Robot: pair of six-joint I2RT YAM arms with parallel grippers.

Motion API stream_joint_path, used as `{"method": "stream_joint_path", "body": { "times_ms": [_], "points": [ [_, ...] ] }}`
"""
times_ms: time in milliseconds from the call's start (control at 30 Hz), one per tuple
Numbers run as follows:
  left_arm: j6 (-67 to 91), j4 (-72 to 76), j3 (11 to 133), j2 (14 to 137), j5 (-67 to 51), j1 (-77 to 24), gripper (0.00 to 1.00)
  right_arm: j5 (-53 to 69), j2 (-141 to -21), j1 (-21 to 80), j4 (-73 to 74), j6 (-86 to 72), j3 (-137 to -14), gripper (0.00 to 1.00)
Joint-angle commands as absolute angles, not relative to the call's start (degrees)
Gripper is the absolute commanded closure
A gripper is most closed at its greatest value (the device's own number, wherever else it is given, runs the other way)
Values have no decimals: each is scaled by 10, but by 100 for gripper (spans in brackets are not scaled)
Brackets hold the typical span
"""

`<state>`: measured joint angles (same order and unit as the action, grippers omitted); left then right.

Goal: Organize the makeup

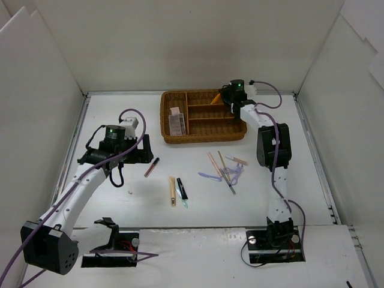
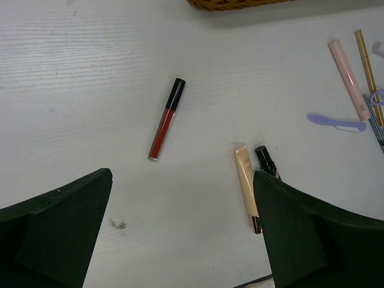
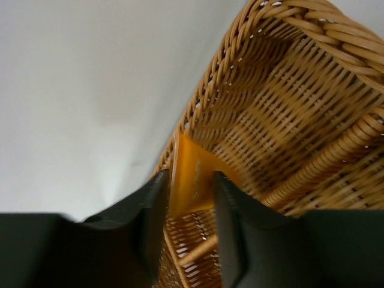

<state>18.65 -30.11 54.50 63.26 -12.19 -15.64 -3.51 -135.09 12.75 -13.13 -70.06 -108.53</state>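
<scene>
My right gripper (image 1: 224,99) hangs over the back right compartment of the wicker tray (image 1: 204,140). In the right wrist view its jaws (image 3: 191,195) are opening around an orange tube (image 3: 193,171) just above the tray's inner wall. My left gripper (image 1: 117,159) is open and empty above the table; its fingers (image 2: 54,234) stand wide apart. A red lip gloss (image 2: 165,123) lies ahead of it. A beige tube (image 2: 246,186) and black mascara (image 2: 264,157) lie by its right finger. A grey palette (image 1: 176,122) lies in the tray's left compartment.
A pink pencil (image 2: 348,69), a gold pencil (image 2: 367,57) and a lilac tool (image 2: 336,122) lie in a loose cluster (image 1: 225,168) in front of the tray. White walls enclose the table on three sides. A small smudge (image 2: 117,225) marks the table.
</scene>
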Motion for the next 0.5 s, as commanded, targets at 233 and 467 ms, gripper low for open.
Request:
{"method": "stream_joint_path", "body": {
  "times_ms": [233, 467],
  "points": [
    [184, -284, 555, 635, -134, -151, 1, -28, -1331, 118, -199, -702, -1122, 44],
    [181, -291, 564, 635, -125, -151, 1, -44, -1249, 120, -156, -557, -1082, 40]
  ]
}}
